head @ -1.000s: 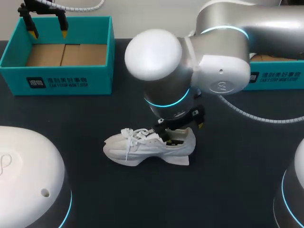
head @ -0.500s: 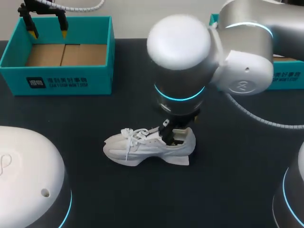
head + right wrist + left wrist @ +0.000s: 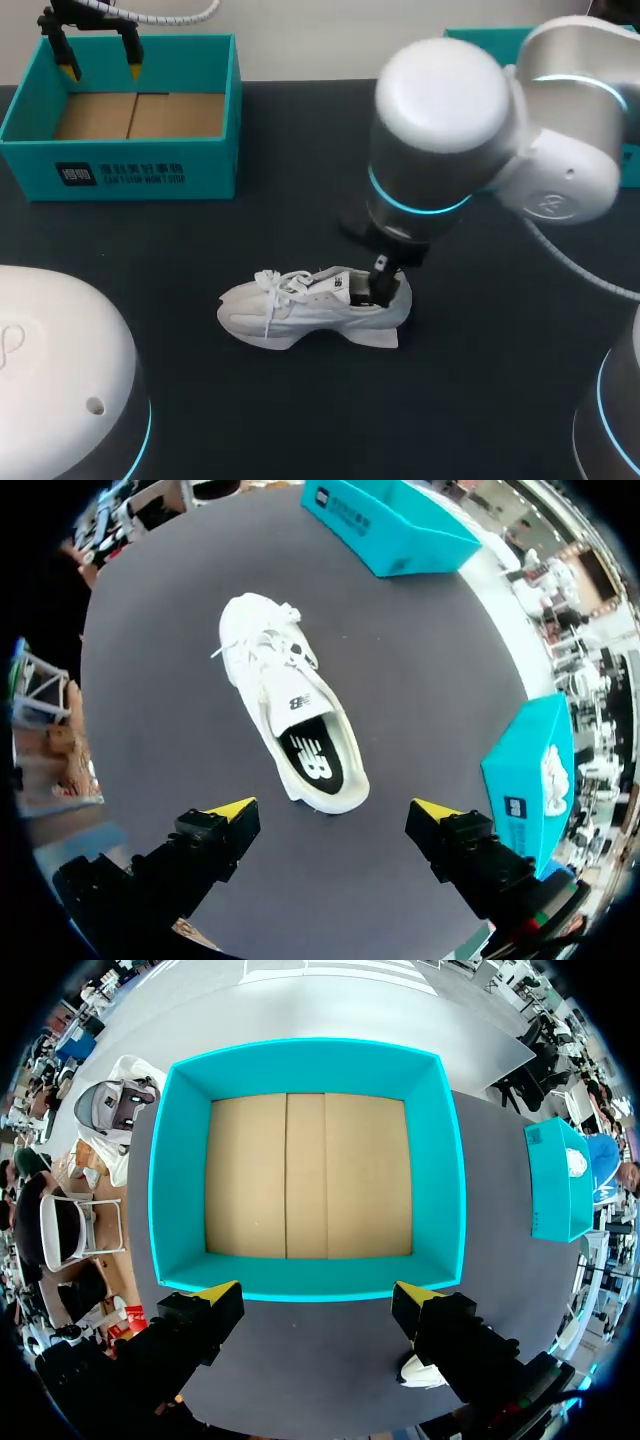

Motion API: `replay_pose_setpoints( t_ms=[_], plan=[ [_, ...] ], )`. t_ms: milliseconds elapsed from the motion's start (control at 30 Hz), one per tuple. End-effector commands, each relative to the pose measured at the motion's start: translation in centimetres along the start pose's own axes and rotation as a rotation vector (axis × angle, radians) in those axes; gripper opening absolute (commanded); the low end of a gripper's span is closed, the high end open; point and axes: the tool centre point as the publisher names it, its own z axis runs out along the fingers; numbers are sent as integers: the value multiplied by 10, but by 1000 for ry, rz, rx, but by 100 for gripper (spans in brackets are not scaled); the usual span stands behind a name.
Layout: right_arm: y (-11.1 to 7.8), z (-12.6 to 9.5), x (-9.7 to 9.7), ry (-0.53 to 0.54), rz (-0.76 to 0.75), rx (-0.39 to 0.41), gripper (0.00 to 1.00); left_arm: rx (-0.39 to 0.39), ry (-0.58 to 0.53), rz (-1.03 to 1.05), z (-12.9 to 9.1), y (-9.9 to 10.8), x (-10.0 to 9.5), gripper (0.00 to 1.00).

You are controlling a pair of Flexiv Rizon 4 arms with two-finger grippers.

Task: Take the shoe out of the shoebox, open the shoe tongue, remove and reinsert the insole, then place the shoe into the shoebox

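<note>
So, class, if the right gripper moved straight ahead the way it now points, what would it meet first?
Most likely the white shoe, near its heel opening and the dark insole. The right gripper is open, and how far off the shoe lies is unclear.

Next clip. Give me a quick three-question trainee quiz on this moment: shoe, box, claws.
1. Multiple choice: which claw hangs over the empty box? A) left claw B) right claw
2. True or false: the shoe lies inside the box.
3. Fill in: the right claw, above the shoe's heel, is ____ (open or shut).
Key: 1 A. 2 False; it stands on the table. 3 open.
</note>
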Motion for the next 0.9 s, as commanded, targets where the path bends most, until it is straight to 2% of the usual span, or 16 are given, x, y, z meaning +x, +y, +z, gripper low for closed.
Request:
replay_pose_setpoints(
  t_ms=[33, 200, 333, 433, 700, 900],
  plan=[
    [-42, -1, -14, 194, -243, -351, 100, 0, 0, 0, 0, 0, 0, 100],
    [-50, 12, -14, 353, -451, -528, 100, 0, 0, 0, 0, 0, 0, 100],
    [-54, 23, -9, 391, -556, -680, 100, 0, 0, 0, 0, 0, 0, 100],
    [-61, 32, -12, 377, -572, -786, 100, 0, 0, 0, 0, 0, 0, 100],
    [-83, 57, -27, 300, -564, -931, 100, 0, 0, 0, 0, 0, 0, 100],
    [-96, 74, -41, 264, -489, -1043, 100, 0, 0, 0, 0, 0, 0, 100]
  ],
)
